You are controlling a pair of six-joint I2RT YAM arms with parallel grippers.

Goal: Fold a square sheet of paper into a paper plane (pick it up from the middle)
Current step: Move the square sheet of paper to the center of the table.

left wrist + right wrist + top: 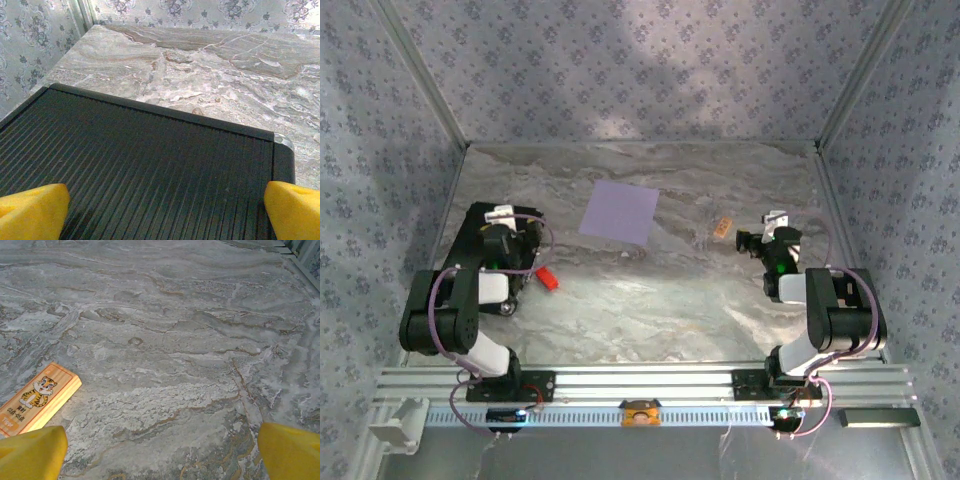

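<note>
The square sheet of paper [620, 212], pale lavender, lies flat and unfolded on the marble table [650, 300], back of centre. My left gripper [503, 218] hovers over a black ribbed pad [150, 170] to the left of the sheet, well apart from it. In the left wrist view the left gripper [165, 217] is open, its yellow fingertips [32, 212] at the frame's lower corners with nothing between them. My right gripper [765, 230] stands to the right of the sheet. It is also open [162, 457] over bare marble, its fingertips [290, 452] wide apart.
A small red object [547, 277] lies by the black pad's [470, 235] right side. A small tan block [721, 228] with a tiger picture [37, 402] rests between the sheet and the right gripper. Patterned walls close the table's back and sides.
</note>
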